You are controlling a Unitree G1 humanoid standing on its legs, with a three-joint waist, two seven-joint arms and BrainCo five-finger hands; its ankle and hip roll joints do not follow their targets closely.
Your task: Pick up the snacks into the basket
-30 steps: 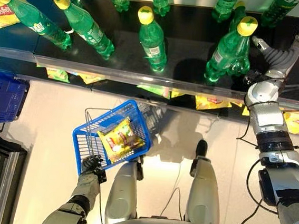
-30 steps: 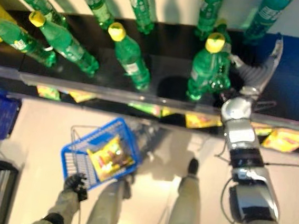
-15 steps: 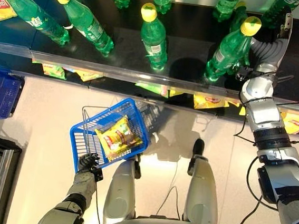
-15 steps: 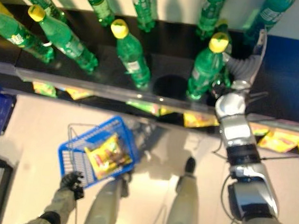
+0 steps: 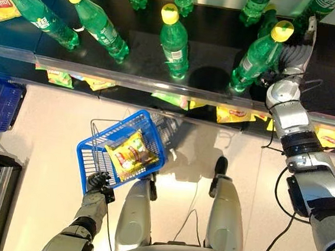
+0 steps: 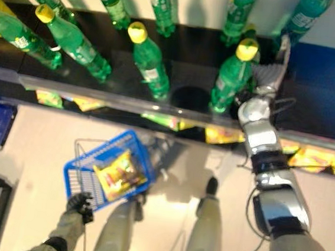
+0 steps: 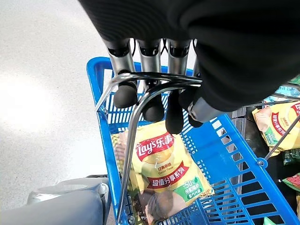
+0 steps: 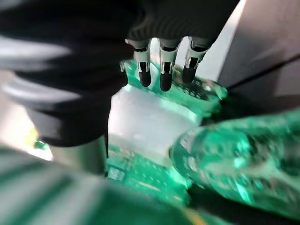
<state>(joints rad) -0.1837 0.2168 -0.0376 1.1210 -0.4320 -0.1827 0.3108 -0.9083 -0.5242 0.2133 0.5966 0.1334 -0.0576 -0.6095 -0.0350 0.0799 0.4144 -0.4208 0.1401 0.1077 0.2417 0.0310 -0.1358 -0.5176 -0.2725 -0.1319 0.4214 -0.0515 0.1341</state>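
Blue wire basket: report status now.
Left hand shut on blue wire basket handle; yellow snack bag inside. Right hand among green plastic bottles.

Yellow snack bag flat inside tilted blue wire basket, more packets under the shelf.

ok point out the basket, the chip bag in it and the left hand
basket (image 5: 87, 153), left eye view, blue rim at its left corner
chip bag (image 7: 161, 171), left wrist view, middle of the yellow front
left hand (image 5: 98, 182), left eye view, dark back of the hand

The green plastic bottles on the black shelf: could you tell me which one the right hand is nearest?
The yellow-capped green bottle at the shelf's right, beside the right hand.
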